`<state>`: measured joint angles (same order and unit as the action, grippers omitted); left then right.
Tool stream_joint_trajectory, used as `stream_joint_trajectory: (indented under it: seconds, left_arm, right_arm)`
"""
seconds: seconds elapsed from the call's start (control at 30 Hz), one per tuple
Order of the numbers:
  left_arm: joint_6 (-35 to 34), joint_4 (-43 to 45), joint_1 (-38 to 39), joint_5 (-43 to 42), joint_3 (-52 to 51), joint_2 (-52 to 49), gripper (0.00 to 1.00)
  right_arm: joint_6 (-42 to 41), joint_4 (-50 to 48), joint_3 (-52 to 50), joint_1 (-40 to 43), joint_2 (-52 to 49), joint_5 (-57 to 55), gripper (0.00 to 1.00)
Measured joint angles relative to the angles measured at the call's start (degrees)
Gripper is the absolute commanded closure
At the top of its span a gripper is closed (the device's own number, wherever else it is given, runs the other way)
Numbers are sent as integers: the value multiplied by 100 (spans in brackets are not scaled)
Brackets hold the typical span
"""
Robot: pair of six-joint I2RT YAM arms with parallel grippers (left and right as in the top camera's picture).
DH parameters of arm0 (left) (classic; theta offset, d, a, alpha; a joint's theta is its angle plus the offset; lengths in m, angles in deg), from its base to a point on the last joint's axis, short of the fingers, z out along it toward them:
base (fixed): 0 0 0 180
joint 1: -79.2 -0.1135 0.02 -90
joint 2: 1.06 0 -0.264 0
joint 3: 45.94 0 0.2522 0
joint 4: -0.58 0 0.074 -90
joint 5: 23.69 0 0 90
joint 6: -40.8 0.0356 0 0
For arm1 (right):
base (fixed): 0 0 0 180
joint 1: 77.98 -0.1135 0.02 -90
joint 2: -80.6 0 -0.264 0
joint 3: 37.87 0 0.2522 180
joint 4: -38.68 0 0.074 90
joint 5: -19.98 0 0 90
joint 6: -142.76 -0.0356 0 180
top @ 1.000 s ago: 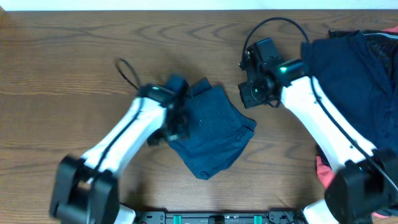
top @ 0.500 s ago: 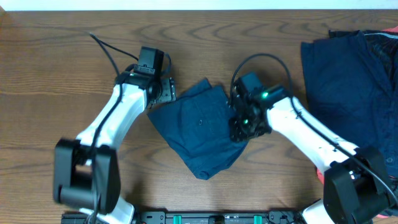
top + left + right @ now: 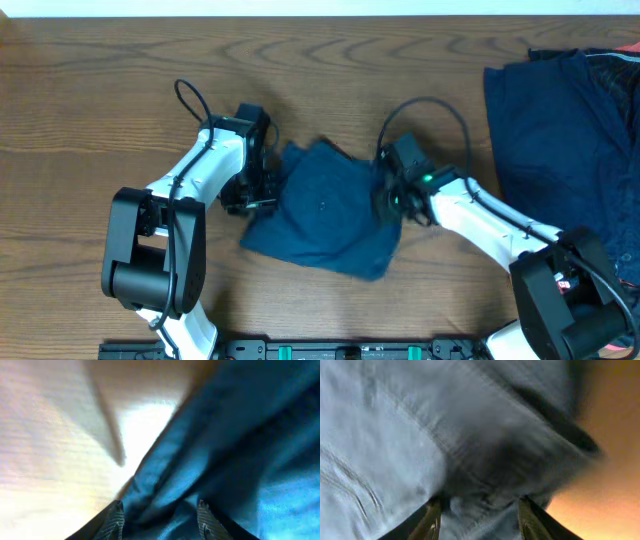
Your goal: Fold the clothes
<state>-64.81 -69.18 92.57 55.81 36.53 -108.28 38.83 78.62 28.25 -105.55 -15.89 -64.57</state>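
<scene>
Our left gripper (image 3: 160, 519) is narrowed but still part open over the garment (image 3: 325, 212). Our right gripper (image 3: 479, 519) is part open at the opposite edge likewise. We judge that each pushes on one side so the cloth can be squared as one piece. It lies folded at the centre of the table (image 3: 100, 110); the pile (image 3: 560, 110) waits at upper right.
</scene>
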Motion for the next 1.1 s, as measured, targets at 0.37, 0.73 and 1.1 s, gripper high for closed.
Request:
stream_joint_trajectory:
  seconds: [0.37, 0.73, 1.1]
  left_arm:
    - [-70, -74, -66, -741, -2, 385, 13]
    - [-109, 1027, -74, -807, 24, 1078, 2]
    - [-103, 1681, -15, -1279, 20, -212, 1]
  right_arm:
    - [98, -498, 87, 378, 0, -94, 38]
    - [98, -431, 94, 378, 0, -94, 37]
    - [98, -286, 94, 378, 0, -94, 36]
